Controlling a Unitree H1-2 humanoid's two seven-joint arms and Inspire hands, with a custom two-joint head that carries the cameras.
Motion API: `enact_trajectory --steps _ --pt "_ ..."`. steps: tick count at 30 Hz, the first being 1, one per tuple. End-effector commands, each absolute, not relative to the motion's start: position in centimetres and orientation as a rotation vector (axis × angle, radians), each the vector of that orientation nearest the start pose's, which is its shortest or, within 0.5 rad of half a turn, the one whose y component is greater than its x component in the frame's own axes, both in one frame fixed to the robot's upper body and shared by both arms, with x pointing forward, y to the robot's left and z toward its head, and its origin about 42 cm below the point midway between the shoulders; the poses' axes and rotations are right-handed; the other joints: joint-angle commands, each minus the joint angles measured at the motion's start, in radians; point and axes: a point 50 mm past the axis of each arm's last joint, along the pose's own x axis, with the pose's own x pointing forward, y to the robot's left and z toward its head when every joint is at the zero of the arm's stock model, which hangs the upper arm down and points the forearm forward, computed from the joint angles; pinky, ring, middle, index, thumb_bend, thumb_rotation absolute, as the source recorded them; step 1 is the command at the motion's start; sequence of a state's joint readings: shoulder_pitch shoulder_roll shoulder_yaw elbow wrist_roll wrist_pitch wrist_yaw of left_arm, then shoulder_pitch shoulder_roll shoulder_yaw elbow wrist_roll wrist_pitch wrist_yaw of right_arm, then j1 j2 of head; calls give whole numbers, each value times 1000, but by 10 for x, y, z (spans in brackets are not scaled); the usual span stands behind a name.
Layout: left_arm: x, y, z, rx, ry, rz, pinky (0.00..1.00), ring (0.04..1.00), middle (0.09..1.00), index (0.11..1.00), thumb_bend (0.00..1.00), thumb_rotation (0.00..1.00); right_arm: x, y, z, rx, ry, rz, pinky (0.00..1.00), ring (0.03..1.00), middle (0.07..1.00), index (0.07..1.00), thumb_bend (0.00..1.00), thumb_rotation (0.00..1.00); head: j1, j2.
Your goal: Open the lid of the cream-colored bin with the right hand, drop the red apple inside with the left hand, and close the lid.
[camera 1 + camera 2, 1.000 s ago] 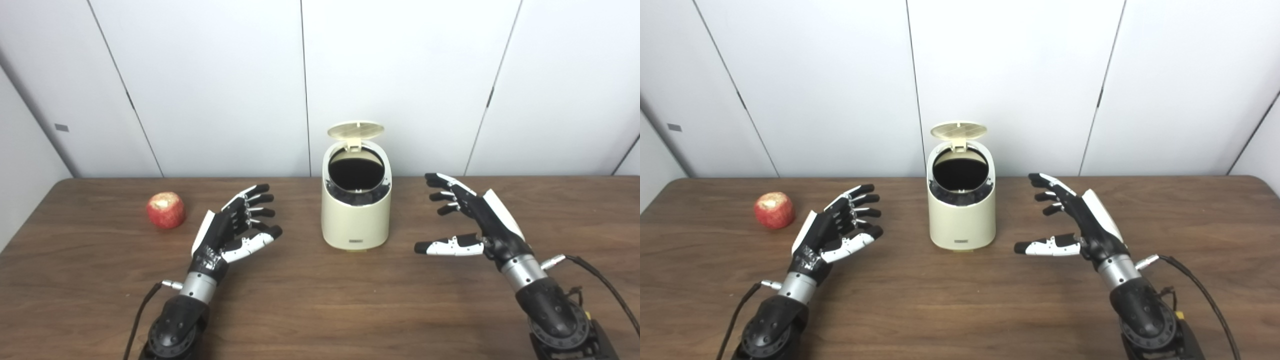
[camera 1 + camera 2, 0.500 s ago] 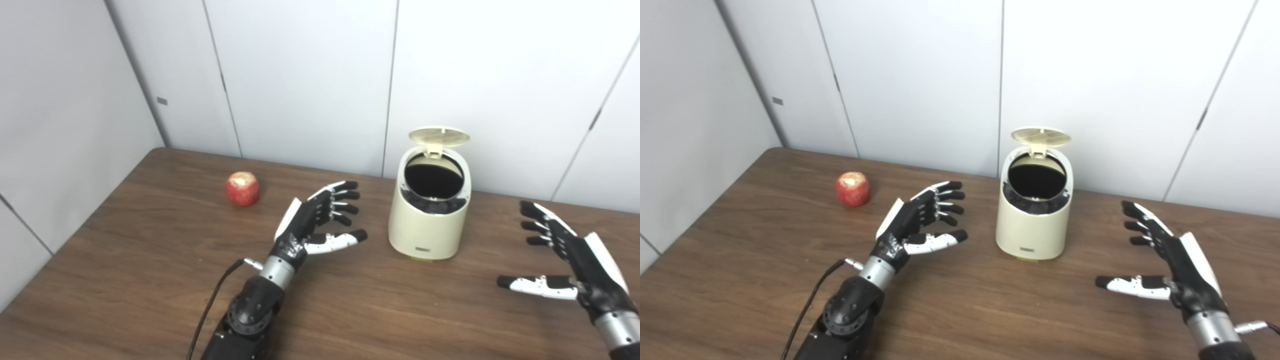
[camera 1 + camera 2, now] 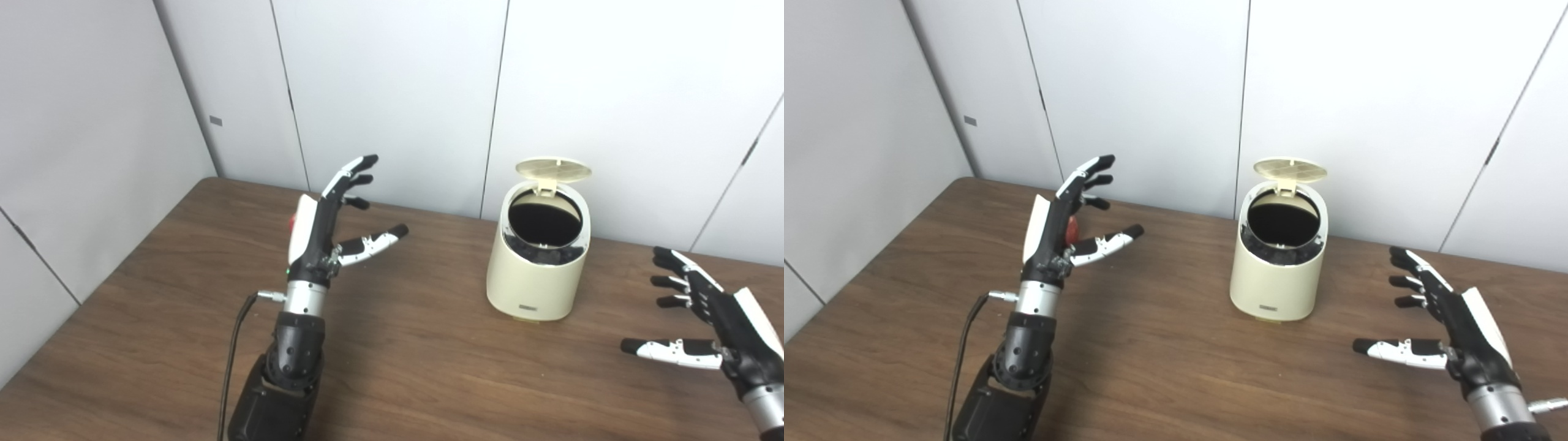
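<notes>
- Left eye view: the cream-colored round plastic bin (image 3: pixel 539 269) stands right of centre on the dark brown wooden table (image 3: pixel 153 306), close to the pale panelled wall (image 3: pixel 398 92). Its flat round lid (image 3: pixel 554 171) is tipped up at the back, leaving the dark mouth open.
- The black and white left hand (image 3: pixel 334 220) is raised left of centre, fingers spread wide and holding nothing.
- That hand stands in front of the red apple (image 3: pixel 294 223), so only a thin red sliver shows at the hand's left edge.
- A black cable (image 3: pixel 236 343) runs down from the left wrist toward the bottom edge.
- The black and white right hand (image 3: pixel 704 318) hovers at the lower right, well apart from the bin, fingers splayed and empty.
- Right eye view: the apple (image 3: pixel 1071 229) shows as a red patch between the left hand's (image 3: pixel 1062 223) back and thumb, on the table behind it; whether the hand touches it cannot be told.
- The bin (image 3: pixel 1280 269) sits centre-right, lid (image 3: pixel 1290 168) up, with bare table between it and either hand.
- The right hand (image 3: pixel 1448 324) is at the lower right, fingers wide apart.
</notes>
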State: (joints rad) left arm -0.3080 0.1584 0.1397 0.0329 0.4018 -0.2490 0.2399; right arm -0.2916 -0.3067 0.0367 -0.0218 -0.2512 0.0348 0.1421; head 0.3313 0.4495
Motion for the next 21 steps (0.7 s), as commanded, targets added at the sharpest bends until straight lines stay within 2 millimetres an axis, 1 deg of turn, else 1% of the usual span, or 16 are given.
enact_trajectory --steps 1,2,3,6,8,11,14,16,18,21 --pt "375 281 234 522 -632 338 653 854 906 882 748 125 377 -271 223 -588 -327 150 684 807 880 878 737 50 1 0" --pt "376 284 237 536 -614 346 658 861 909 883 751 127 377 -271 223 -590 -330 151 684 807 879 878 737 48 1 0" --pt "377 286 240 547 -596 352 696 882 917 896 765 133 377 -270 224 -591 -332 151 678 804 878 877 742 54 1 0" --pt "383 296 245 560 -564 367 755 903 920 908 795 130 377 -270 226 -595 -332 145 680 804 876 873 747 62 1 0" --pt "388 303 246 567 -558 372 764 907 923 910 811 125 377 -270 227 -600 -333 141 682 804 876 873 750 65 1 0" --pt "395 315 247 597 -546 381 764 910 926 908 837 132 377 -272 228 -607 -335 137 671 795 870 868 761 81 0 1" --pt "400 324 247 647 -508 404 750 914 921 908 856 162 376 -271 230 -615 -331 133 665 795 871 869 757 84 2 0" --pt "404 330 247 716 -493 422 709 892 906 902 872 175 375 -269 232 -612 -326 129 669 799 875 871 752 70 2 0" --pt "408 337 245 769 -471 435 689 865 890 894 890 182 375 -268 233 -609 -325 128 677 805 879 872 745 55 -1 0" --pt "412 345 241 794 -433 443 712 867 888 892 903 175 374 -268 235 -608 -325 130 676 805 882 871 741 46 -3 1"
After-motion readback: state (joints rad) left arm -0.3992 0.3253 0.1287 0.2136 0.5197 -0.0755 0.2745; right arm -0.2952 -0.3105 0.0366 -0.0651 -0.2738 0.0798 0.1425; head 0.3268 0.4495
